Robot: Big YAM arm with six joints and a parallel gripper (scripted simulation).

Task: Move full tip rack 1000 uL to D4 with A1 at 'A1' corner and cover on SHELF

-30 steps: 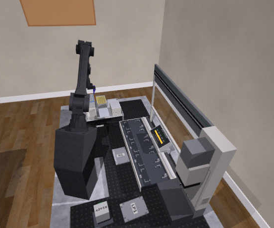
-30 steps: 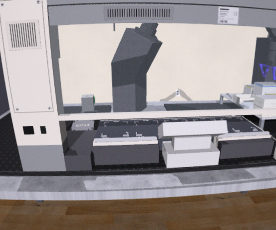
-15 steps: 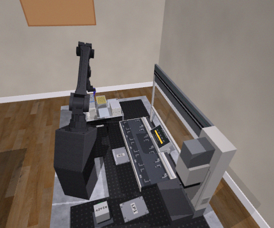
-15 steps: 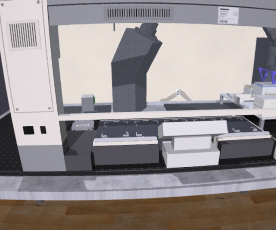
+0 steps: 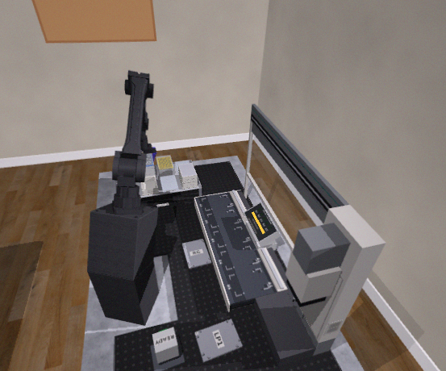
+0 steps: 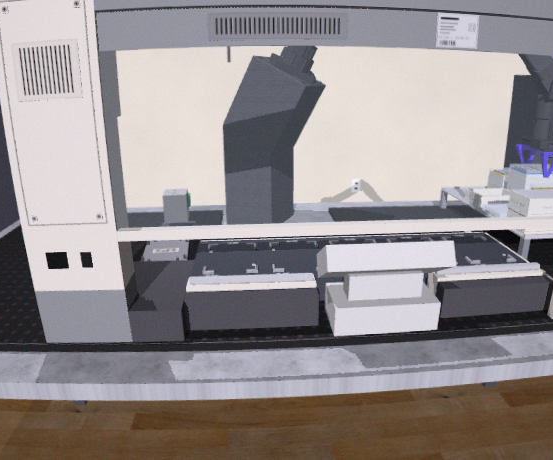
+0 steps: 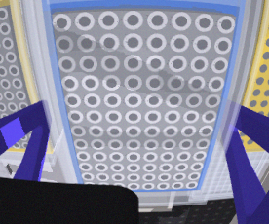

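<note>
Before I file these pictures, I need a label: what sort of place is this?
Probably a lab automation bench: a liquid-handler deck with corner brackets, covered pipette tip racks on a shelf, and a READY button.
</note>
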